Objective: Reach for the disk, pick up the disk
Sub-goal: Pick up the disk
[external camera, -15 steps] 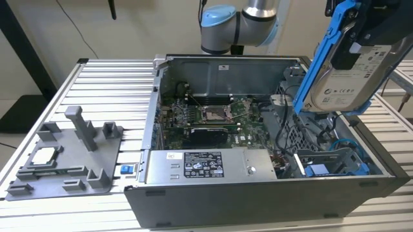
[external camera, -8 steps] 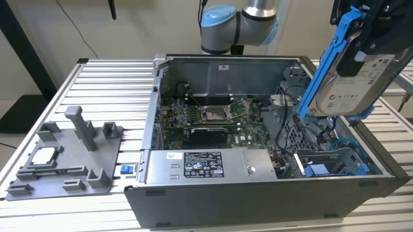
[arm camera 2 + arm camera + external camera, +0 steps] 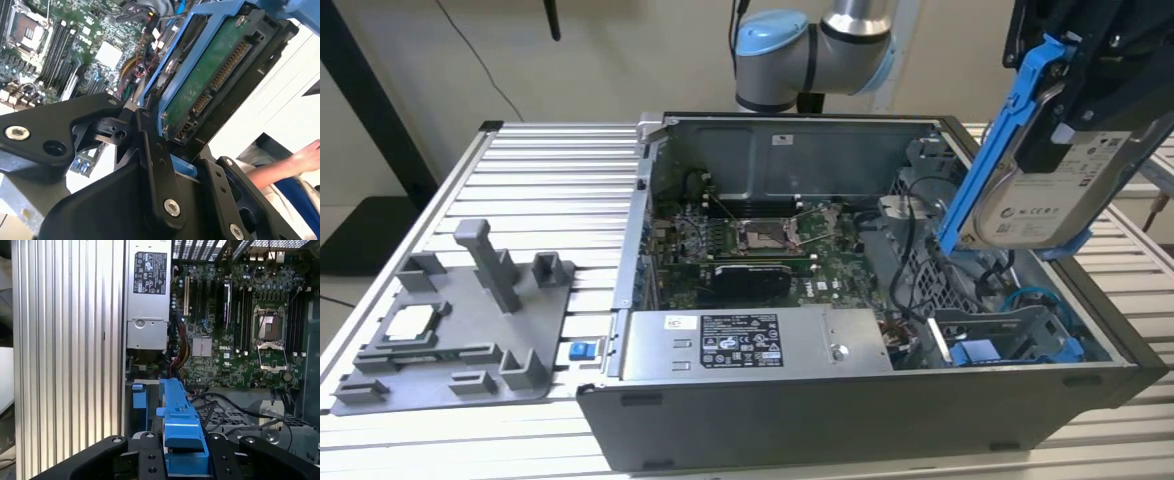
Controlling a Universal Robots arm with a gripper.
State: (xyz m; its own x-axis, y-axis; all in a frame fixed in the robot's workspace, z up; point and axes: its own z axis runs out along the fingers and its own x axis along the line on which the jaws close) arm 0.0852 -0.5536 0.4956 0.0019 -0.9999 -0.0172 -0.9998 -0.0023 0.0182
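Clamped on the disk (image 3: 1058, 195) by its blue bracket: gripper (image 3: 1067, 105), black, its upper part cut off at the frame edge in the exterior view, fingers (image 3: 155, 165) pressed to the bracket's sides in both wrist views (contact itself partly hidden by the linkage). Held tilted in the air above the open computer case (image 3: 854, 420), toward 3 o'clock of its interior, label side facing the exterior view, connector edge and green board showing in the second wrist view. Farther out, motherboard (image 3: 240, 335) and power supply (image 3: 747, 345) inside the case, grey fixture plate (image 3: 454, 340) at 9 o'clock on the slatted table (image 3: 547, 170), and a person's arm (image 3: 285, 165) blurred at the second wrist view's edge.
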